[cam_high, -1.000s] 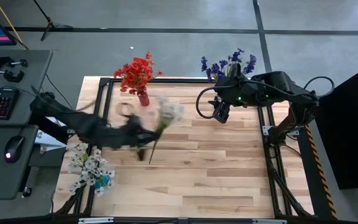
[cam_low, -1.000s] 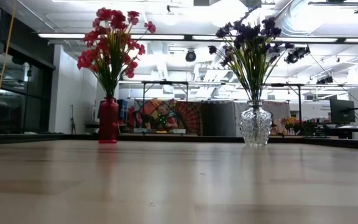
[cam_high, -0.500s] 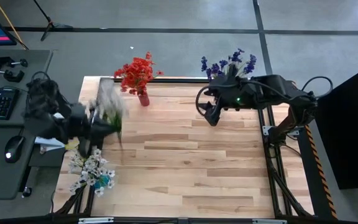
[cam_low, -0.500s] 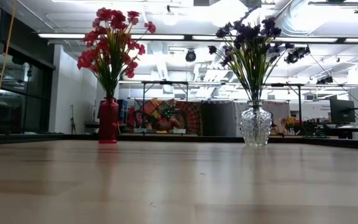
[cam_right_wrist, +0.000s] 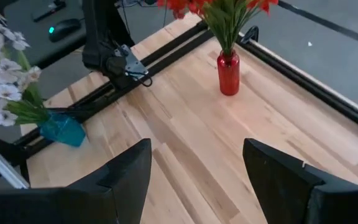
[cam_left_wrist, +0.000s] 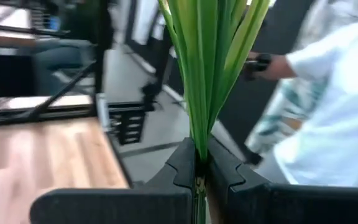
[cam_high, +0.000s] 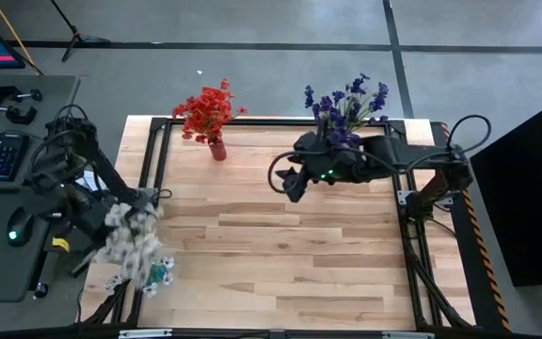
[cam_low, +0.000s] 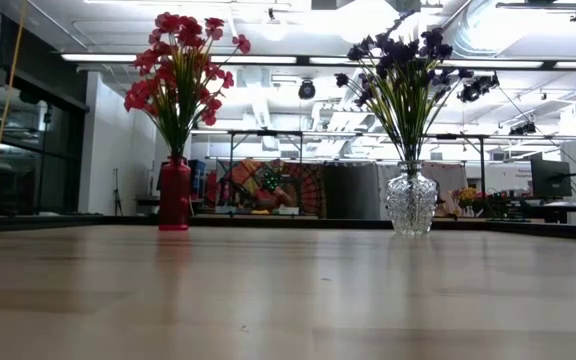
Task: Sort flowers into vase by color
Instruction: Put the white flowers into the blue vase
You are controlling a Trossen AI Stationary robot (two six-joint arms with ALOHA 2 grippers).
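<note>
The left gripper, jaws clamped on the white-blossomed sprig's green stems, has been swinging from mid-table and is now hovering over the blue vase of white flowers. The right gripper is waiting part open, holding nothing; one insertion is remaining.

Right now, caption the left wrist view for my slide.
Left gripper shut on green flower stems, off the table's edge.

Mid table open — red vase & purple vase block far edge.
</note>
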